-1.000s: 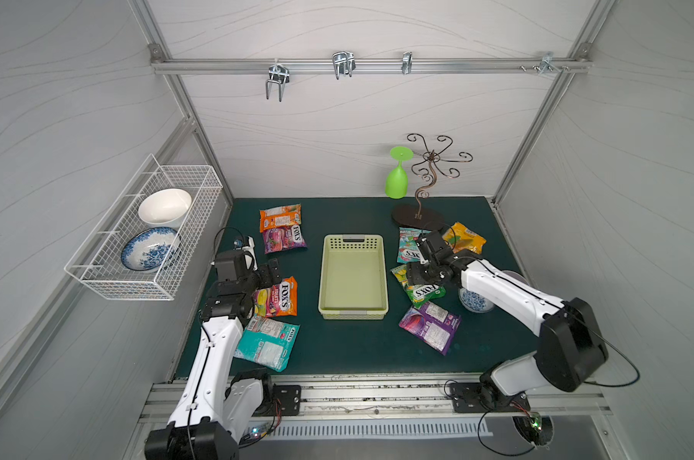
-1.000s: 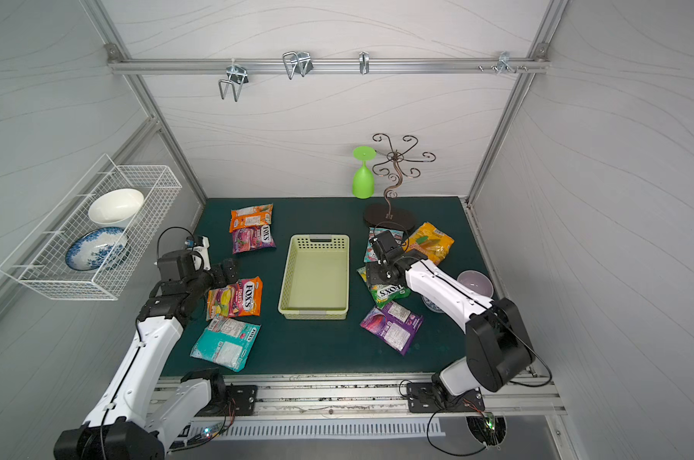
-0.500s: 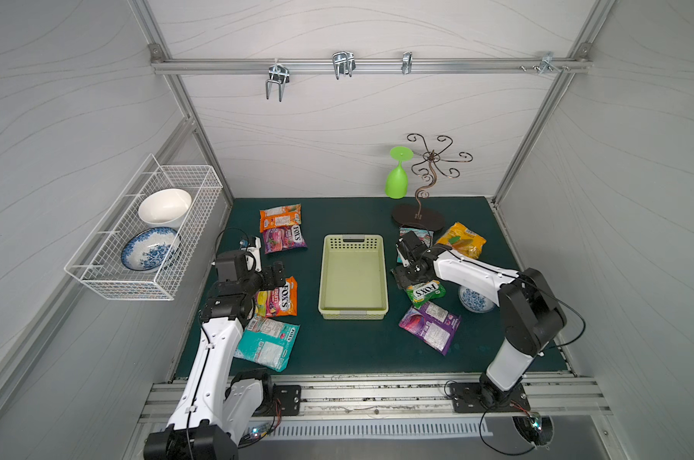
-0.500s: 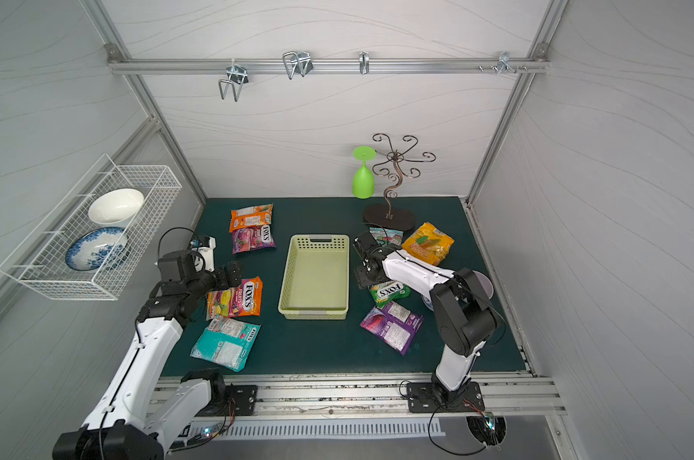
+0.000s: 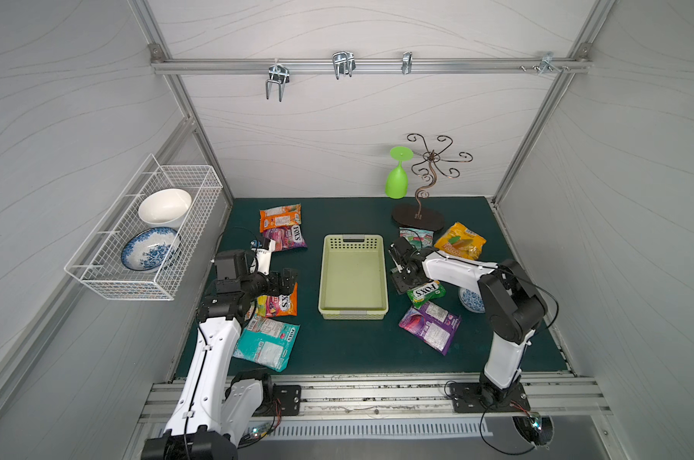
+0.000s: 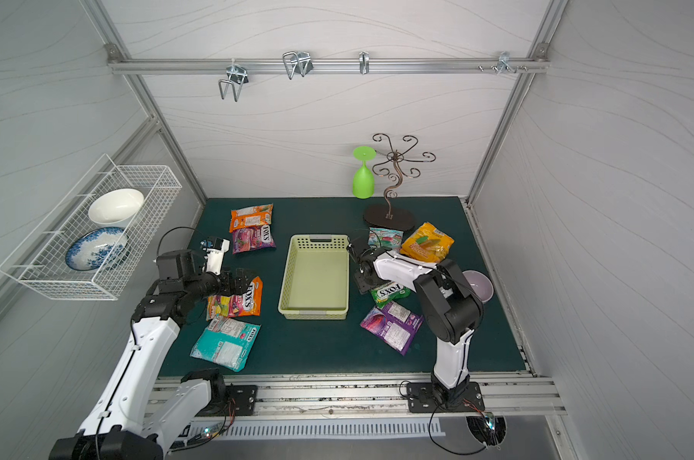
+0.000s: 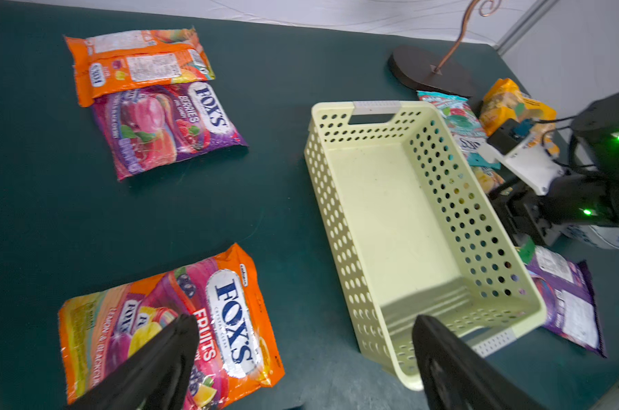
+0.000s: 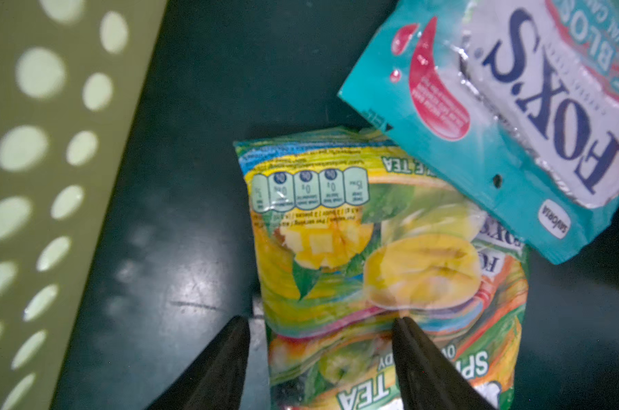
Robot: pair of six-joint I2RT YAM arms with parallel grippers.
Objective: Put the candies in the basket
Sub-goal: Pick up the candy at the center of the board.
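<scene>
The basket (image 5: pixel 353 278) sits empty mid-table (image 5: pixel 337 350), between two groups of candies, so either arm can likely reach it. All eight packets lie flat on the table, none in the basket yet.

The right jaws hang low over the tea packet (image 8: pixel 372 255), just beside the basket's right wall. They are parted and grasp nothing: one finger (image 8: pixel 229 355) is over bare table beside the packet's edge, the other (image 8: pixel 425 358) over its face. That straddle suits pinching a flat, glossy bag by its edge. A teal packet (image 8: pixel 496 106) overlaps the far corner, so taking the free end probably avoids dragging it along. Whether the tips touch the packet, I cannot tell.

The left jaws are spread wide and empty above the fruits packet (image 7: pixel 180 319), apparently lined up for their own pick.
</scene>
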